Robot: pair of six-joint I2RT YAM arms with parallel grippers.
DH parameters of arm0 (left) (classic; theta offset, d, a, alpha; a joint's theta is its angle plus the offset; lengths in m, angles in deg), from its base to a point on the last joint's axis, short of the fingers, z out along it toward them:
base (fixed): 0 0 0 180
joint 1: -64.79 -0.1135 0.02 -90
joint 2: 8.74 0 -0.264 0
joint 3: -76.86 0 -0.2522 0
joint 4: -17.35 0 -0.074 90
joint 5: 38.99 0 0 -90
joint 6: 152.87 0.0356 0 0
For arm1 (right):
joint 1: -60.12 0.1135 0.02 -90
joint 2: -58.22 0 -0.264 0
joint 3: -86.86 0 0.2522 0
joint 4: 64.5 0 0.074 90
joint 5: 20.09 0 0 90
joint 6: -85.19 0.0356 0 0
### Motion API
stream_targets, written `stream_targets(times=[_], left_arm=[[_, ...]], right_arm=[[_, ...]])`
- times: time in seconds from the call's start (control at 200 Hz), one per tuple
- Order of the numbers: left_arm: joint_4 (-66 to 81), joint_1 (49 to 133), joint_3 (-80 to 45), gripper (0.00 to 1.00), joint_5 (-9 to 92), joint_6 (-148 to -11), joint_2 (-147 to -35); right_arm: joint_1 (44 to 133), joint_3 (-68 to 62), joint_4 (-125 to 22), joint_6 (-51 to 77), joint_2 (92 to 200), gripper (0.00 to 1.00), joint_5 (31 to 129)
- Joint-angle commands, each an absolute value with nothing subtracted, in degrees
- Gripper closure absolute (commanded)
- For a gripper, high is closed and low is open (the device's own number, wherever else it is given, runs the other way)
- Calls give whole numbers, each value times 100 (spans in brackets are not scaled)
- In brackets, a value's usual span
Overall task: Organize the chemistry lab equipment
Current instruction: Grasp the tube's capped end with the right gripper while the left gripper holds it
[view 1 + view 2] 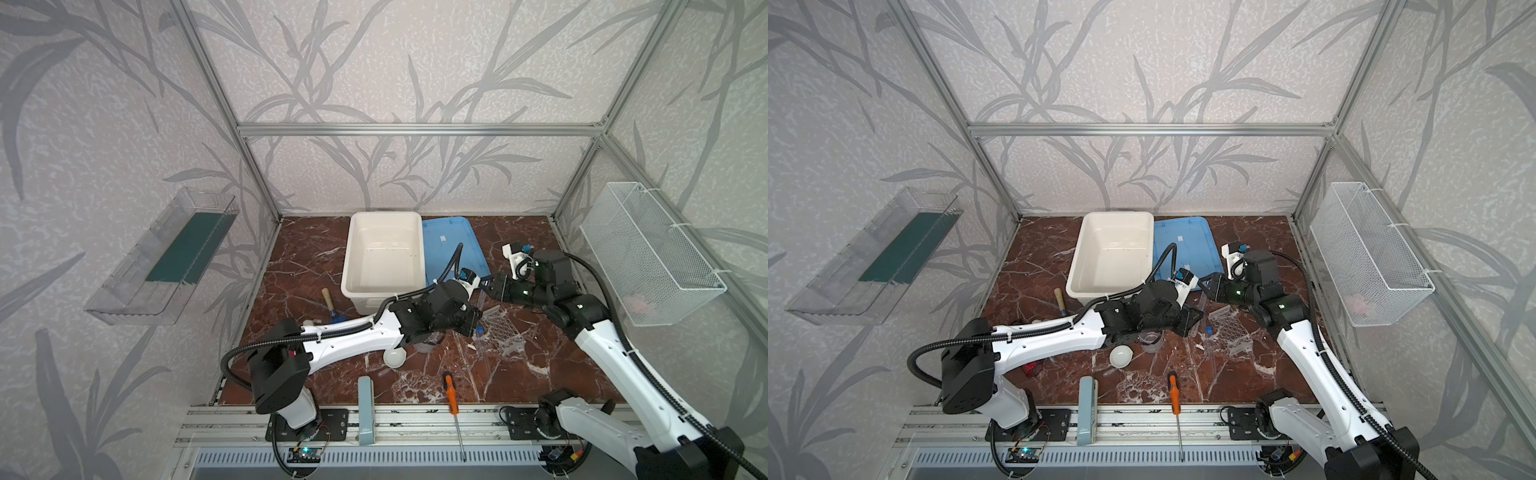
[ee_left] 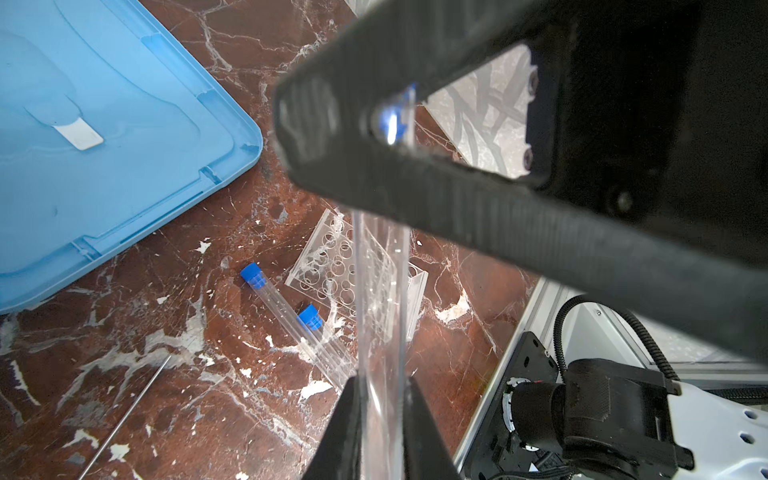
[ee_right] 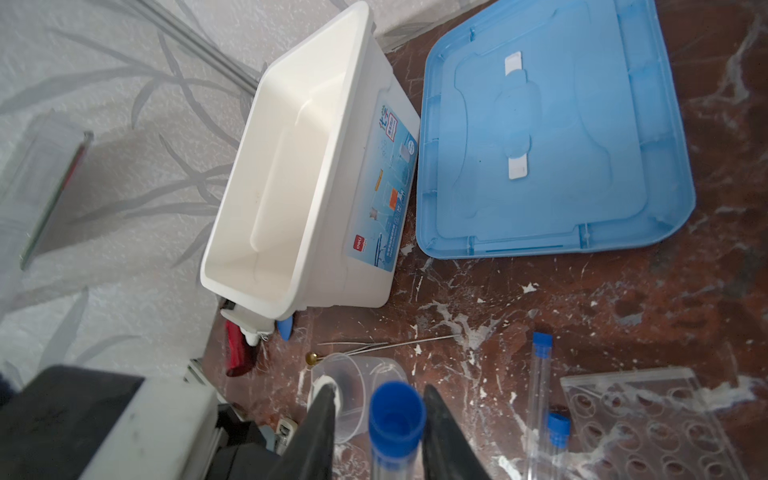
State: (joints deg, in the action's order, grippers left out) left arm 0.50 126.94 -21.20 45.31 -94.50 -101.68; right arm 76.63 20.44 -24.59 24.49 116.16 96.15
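My left gripper (image 2: pixel 382 378) is shut on the body of a long clear test tube (image 2: pixel 380 291), held up off the table. The tube's blue cap (image 3: pixel 397 415) sits between the fingers of my right gripper (image 3: pixel 379 388), which is open, with a gap on one side of the cap. In both top views the two grippers meet right of centre (image 1: pixel 488 286) (image 1: pixel 1204 286). Two more blue-capped tubes (image 2: pixel 274 299) (image 2: pixel 328 345) lie beside the clear honeycomb rack (image 1: pixel 505 328) (image 2: pixel 332 266). The clear beaker (image 3: pixel 357 390), the white round dish (image 1: pixel 395 357) and thin rods (image 3: pixel 395 344) lie on the table.
A white bin (image 1: pixel 382 257) and a blue lid (image 1: pixel 453 245) sit at the back. A blue trowel (image 1: pixel 330 305) lies left and an orange-handled screwdriver (image 1: pixel 451 399) at the front edge beside a grey-blue block (image 1: pixel 365 407). A wire basket (image 1: pixel 648 253) hangs on the right wall.
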Motion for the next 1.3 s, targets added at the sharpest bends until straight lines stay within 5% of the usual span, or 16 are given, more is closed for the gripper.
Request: stream_targets(times=[0.0, 0.515, 1.294], left_arm=[[-100, 12712, -1898, 82, 4638, -9226, -10159], [-288, 12828, -2258, 82, 5155, -7962, -9881], [-219, 12886, -2118, 82, 5014, -8029, -10057]], right_arm=[[7658, 1644, -1768, 2063, 11642, 48, 9738], [6987, 860, -234, 1285, 12309, 53, 11125], [7097, 1305, -897, 1435, 12423, 72, 10865]])
